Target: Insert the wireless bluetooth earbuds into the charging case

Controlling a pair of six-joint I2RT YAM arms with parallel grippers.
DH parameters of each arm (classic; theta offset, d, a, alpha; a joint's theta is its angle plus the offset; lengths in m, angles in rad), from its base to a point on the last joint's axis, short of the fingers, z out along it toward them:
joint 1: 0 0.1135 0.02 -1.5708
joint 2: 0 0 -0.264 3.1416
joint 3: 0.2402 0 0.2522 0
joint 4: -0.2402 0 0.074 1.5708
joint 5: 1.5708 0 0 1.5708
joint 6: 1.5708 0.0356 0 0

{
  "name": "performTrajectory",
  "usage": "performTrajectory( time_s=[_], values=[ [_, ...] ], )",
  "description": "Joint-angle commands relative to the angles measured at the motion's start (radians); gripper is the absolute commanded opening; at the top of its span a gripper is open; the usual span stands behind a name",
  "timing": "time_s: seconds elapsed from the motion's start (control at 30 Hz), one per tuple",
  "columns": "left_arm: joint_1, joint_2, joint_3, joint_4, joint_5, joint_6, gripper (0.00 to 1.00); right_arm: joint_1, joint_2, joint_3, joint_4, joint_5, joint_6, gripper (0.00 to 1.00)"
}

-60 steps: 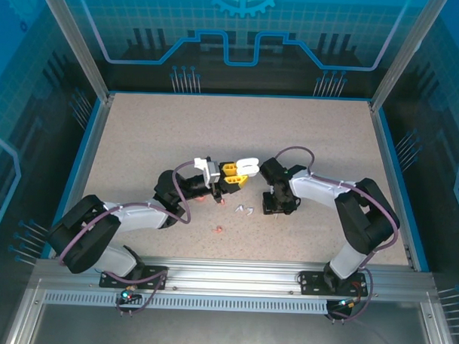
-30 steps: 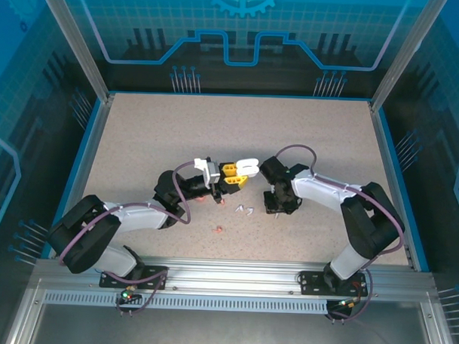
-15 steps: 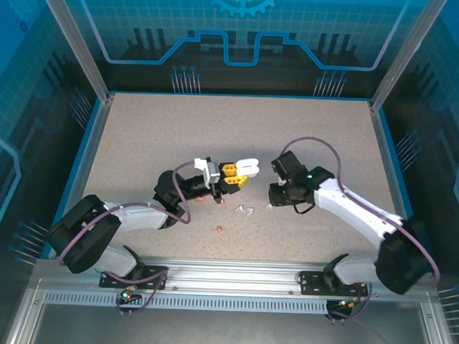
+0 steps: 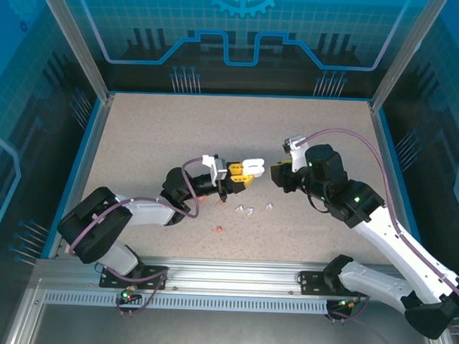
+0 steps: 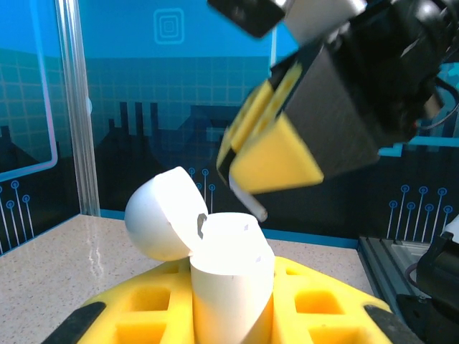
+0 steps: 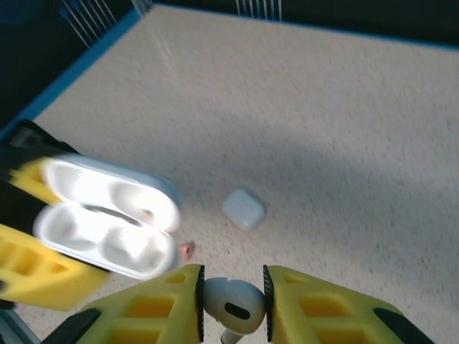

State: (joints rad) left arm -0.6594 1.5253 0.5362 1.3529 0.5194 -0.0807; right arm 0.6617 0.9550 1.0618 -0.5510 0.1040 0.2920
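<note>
White charging case (image 5: 228, 261): lid stood open, clamped by left gripper (image 4: 241, 175).
Right gripper (image 6: 231, 288): pinched 1 white earbud (image 6: 228, 307), near the charging case.
Closed case (image 6: 244, 208): lay on table (image 6: 344, 107).

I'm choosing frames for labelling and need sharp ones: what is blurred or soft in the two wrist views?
Left wrist view: the case is sharp, but the right gripper above it is smeared. Right wrist view: the gripped earbud is fairly crisp, while the open case at left is blurred.
</note>
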Motion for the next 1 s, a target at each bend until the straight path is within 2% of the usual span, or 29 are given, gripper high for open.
performTrajectory(
  time_s=[0.0, 0.37, 0.97],
  values=[
    [-0.011, 0.012, 0.033, 0.046, -0.014, -0.024, 0.0, 0.039, -0.01, 0.033, 0.08, -0.035, -0.067, 0.27],
    [-0.017, 0.021, 0.041, 0.046, -0.022, -0.034, 0.0, 0.146, 0.01, 0.059, 0.143, 0.078, -0.148, 0.27],
    [-0.018, 0.006, 0.044, 0.046, -0.029, -0.05, 0.0, 0.184, 0.062, 0.046, 0.148, 0.205, -0.192, 0.27]
  ],
)
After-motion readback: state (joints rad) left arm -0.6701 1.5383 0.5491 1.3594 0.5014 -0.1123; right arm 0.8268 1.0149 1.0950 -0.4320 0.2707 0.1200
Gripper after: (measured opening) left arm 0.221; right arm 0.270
